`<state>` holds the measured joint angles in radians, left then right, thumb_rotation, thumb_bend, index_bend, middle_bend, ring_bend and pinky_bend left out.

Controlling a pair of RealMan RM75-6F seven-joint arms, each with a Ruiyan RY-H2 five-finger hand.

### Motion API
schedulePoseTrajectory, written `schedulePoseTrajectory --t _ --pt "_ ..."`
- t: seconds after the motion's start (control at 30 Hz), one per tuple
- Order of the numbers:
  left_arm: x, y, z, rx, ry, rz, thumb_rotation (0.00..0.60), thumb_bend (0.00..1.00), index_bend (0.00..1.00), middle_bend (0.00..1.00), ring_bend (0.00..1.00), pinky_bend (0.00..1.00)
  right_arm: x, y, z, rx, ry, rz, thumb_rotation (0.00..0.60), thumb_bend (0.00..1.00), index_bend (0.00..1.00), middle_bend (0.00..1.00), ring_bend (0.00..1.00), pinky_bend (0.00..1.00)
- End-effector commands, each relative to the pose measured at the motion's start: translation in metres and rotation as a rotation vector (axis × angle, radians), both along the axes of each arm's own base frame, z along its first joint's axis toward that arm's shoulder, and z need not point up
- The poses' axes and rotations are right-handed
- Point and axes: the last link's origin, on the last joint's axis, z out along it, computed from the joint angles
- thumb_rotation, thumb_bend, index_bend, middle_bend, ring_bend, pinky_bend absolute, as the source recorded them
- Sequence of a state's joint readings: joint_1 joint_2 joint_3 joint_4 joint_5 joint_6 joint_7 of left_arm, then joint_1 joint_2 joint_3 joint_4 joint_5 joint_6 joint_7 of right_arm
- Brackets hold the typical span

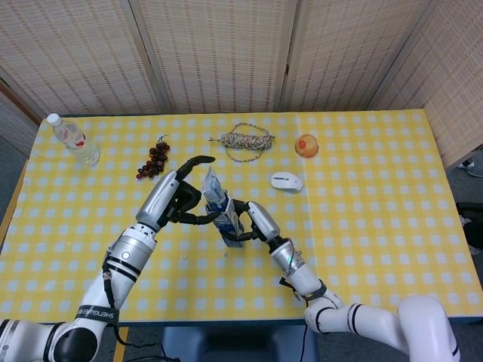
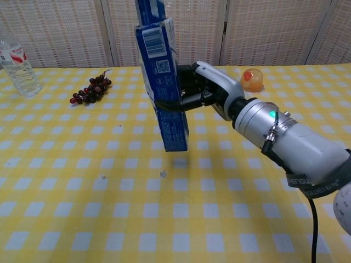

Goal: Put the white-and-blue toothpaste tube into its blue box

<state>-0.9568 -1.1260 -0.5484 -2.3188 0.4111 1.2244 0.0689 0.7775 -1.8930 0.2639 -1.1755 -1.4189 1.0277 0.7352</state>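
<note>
R hand [image 2: 200, 90] gripping upright blue box [image 2: 162, 82] above table, L hand [image 1: 183, 197] beside it w/ fingers spread, forearms converging mid-table

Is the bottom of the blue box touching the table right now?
Apart. The chest view shows the blue box lifted in the right robot hand, with bare tablecloth and its shadow on the table below its lower end.

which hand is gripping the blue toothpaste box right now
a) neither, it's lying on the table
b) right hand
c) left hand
b) the right hand wraps its fingers round the blue box and holds it upright above the table, with the toothpaste tube poking out of its top.
</note>
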Motion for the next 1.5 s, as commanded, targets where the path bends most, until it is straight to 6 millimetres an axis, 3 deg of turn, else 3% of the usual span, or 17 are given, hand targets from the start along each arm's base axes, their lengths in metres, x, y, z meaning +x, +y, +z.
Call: schedulePoseTrajectory --t 0.03,0.17,0.47,0.57,0.67,0.73,0.83,0.9,1.0,1.07,1.17,1.27,1.5 --pt "0.002 -0.003 -0.002 -0.002 0.007 -0.016 0.6 0.16 0.1 1.0 1.0 1.0 0.002 0.001 -0.001 0.005 -0.006 0.001 0.6 0.31 0.61 0.43 0.47 0.58" --pt "0.005 -0.004 -0.001 0.017 -0.005 -0.031 0.6 0.14 0.05 1.0 1.0 1.0 0.003 0.002 0.001 0.002 -0.012 0.007 0.6 0.31 0.61 0.43 0.47 0.58" --pt "-0.003 -0.002 0.006 0.057 -0.005 -0.02 0.6 0.14 0.04 1.0 1.0 1.0 0.001 0.004 0.006 -0.008 -0.007 0.013 0.6 0.31 0.61 0.43 0.47 0.58" --pt "-0.015 -0.003 0.01 0.098 0.055 -0.032 0.6 0.15 0.05 1.0 0.98 1.0 -0.006 0.001 0.011 -0.051 0.064 0.041 0.6 0.31 0.61 0.43 0.48 0.58" --pt "-0.033 -0.002 0.017 0.219 0.149 -0.067 0.6 0.15 0.09 0.99 0.89 0.97 -0.013 -0.002 0.023 -0.098 0.138 0.06 0.6 0.31 0.61 0.43 0.48 0.58" --pt "-0.046 -0.002 0.02 0.32 0.244 -0.114 0.6 0.15 0.13 0.85 0.72 0.82 -0.019 -0.004 0.033 -0.126 0.195 0.074 0.6 0.31 0.61 0.43 0.47 0.58" --pt "-0.072 -0.004 0.021 0.432 0.424 -0.174 0.6 0.15 0.22 0.48 0.36 0.44 -0.026 -0.005 0.048 -0.166 0.294 0.104 0.6 0.31 0.61 0.43 0.47 0.58" --pt "-0.089 -0.006 0.02 0.475 0.525 -0.194 0.6 0.15 0.23 0.3 0.19 0.22 -0.03 -0.005 0.057 -0.185 0.358 0.124 0.6 0.31 0.61 0.43 0.48 0.58" --pt "-0.12 -0.009 0.016 0.484 0.709 -0.198 0.6 0.15 0.21 0.18 0.07 0.07 -0.035 -0.001 0.069 -0.206 0.462 0.152 0.6 0.31 0.61 0.43 0.47 0.58" --pt "-0.143 -0.012 0.015 0.458 0.86 -0.182 0.6 0.15 0.16 0.1 0.01 0.0 -0.041 0.002 0.077 -0.214 0.539 0.171 0.6 0.31 0.61 0.43 0.48 0.58" --pt "-0.174 -0.018 0.014 0.377 1.04 -0.147 0.6 0.15 0.08 0.01 0.0 0.0 -0.05 0.008 0.085 -0.228 0.645 0.19 0.6 0.31 0.61 0.43 0.48 0.58" --pt "-0.198 -0.024 0.014 0.324 1.126 -0.116 0.6 0.15 0.03 0.0 0.0 0.0 -0.066 0.013 0.088 -0.241 0.738 0.19 0.6 0.31 0.61 0.43 0.47 0.58" --pt "-0.236 -0.039 0.017 0.391 1.163 -0.076 0.6 0.15 0.02 0.0 0.0 0.0 -0.102 0.018 0.092 -0.221 0.871 0.154 0.6 0.31 0.61 0.43 0.47 0.58"
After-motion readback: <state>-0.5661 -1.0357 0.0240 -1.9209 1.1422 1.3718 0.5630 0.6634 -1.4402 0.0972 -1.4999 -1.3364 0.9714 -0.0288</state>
